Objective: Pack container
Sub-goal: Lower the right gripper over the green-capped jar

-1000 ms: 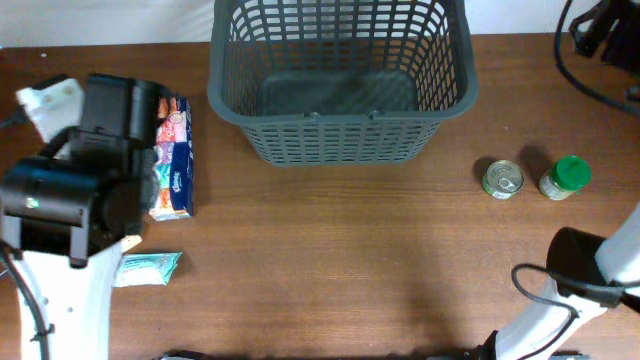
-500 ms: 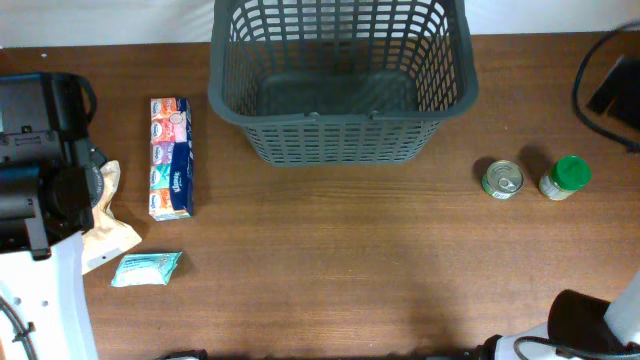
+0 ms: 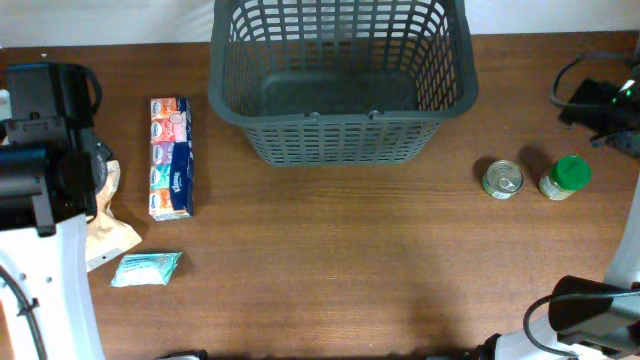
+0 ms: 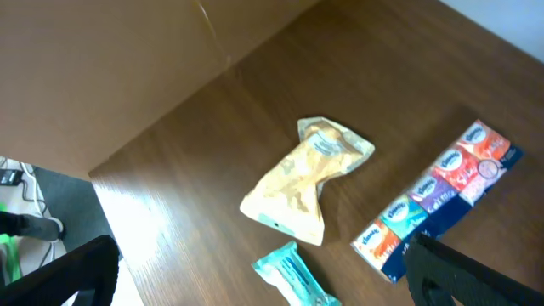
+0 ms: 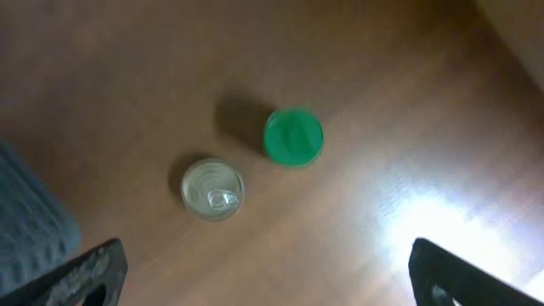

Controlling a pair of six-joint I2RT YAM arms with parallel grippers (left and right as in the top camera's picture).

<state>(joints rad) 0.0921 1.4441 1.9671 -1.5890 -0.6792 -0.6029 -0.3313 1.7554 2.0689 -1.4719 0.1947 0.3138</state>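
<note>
Container (image 3: 340, 140) stands at the far centre of the table (image 3: 330, 260). Left gripper (image 4: 263, 276), spread wide and holding nothing, points down over the pouch (image 4: 310, 178). Right gripper (image 5: 268, 272), equally released, points down over can (image 5: 212, 188) and jar (image 5: 293, 136).

Overhead straight down; wrist views high, downward; right shares tin can (image 5: 212, 189).

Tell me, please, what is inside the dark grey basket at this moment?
Nothing shows inside the basket: its solid bottom is bare. The far end is cut off by the picture's edge, and the near wall may hide a thin strip of the floor.
</note>
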